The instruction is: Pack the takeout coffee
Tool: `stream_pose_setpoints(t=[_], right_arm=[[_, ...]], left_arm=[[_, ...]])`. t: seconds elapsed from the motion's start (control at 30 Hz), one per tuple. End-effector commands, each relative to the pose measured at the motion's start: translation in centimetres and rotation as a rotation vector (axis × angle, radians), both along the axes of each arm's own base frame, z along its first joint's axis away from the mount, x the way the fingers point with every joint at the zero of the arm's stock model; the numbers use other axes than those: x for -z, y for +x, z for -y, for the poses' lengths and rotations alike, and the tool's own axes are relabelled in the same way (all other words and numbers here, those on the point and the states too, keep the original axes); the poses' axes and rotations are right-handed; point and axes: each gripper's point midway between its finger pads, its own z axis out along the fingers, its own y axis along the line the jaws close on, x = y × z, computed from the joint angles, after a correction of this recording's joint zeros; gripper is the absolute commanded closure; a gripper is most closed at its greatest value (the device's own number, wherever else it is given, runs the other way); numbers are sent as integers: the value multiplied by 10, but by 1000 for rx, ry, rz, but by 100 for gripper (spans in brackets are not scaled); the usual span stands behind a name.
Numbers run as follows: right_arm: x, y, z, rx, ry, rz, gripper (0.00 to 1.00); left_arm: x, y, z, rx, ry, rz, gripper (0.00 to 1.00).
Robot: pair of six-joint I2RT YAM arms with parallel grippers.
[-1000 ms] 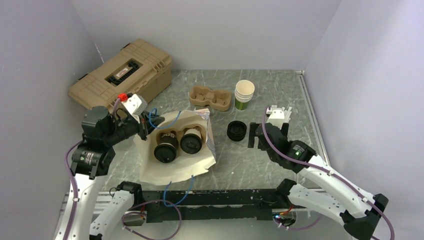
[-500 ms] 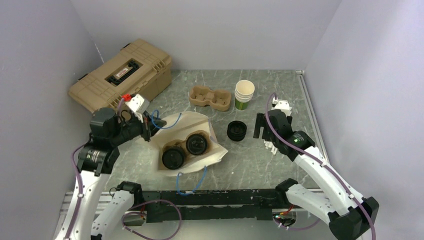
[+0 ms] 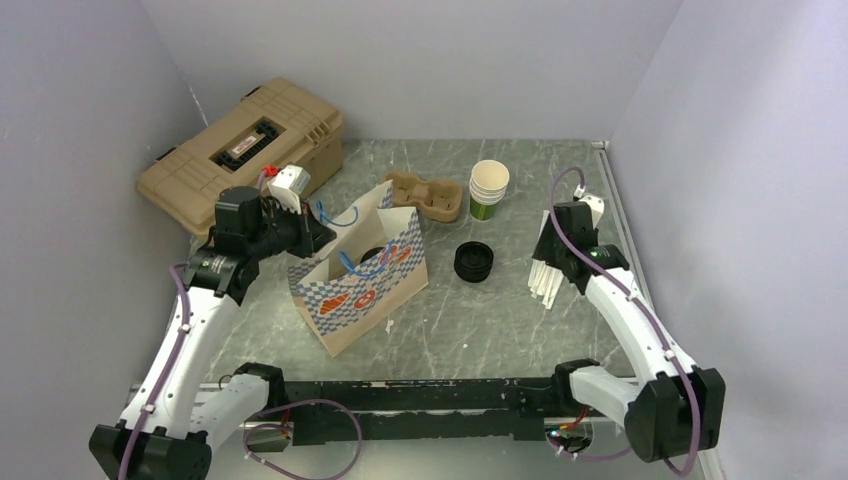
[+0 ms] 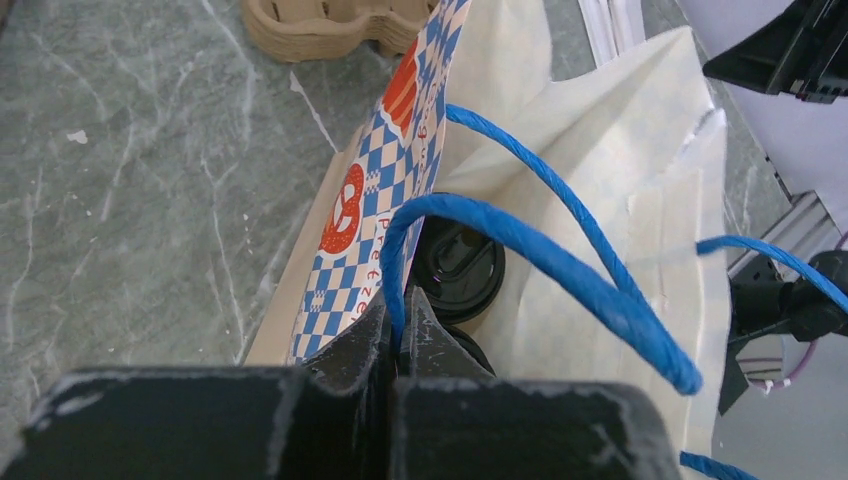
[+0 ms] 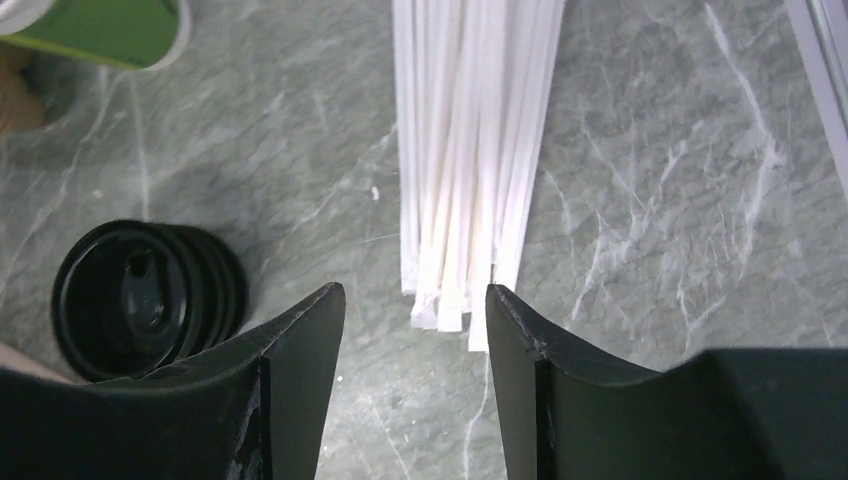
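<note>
- The cream paper bag point(image 3: 365, 290) with blue checks, tilted a second ago, now stands upright.
- The takeout coffee point(image 4: 458, 268), black round lid showing, sits inside the bag.
- The left gripper point(image 4: 397, 330) is at the bag's left rim, jaws pinched tight on the blue rope handle point(image 4: 520, 250).
- The right gripper point(image 5: 413, 300) has swung well right of the bag, over the bundle of white straws point(image 5: 470, 150); its jaws stand part open and hold nothing.
- The stack of black lids point(image 3: 473, 262) sits just right of the bag.
- The brown cardboard cup carrier point(image 3: 425, 192) lies just behind the bag.
</note>
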Motion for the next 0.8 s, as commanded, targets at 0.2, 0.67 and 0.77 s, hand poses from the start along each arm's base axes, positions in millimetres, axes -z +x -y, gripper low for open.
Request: stream_pose_setpoints(t=[0.2,0.67,0.77], right_arm=[[52,35,27,141,128,-53,46],[94,53,51,210,134,-142,61],[96,57,50,204,147,-147,62]], left_arm=[[-3,14,-21,-148,28,62,100],[-2,1,-23,-138,67,83,100],[-2,0,-23,-139,67,83,100]])
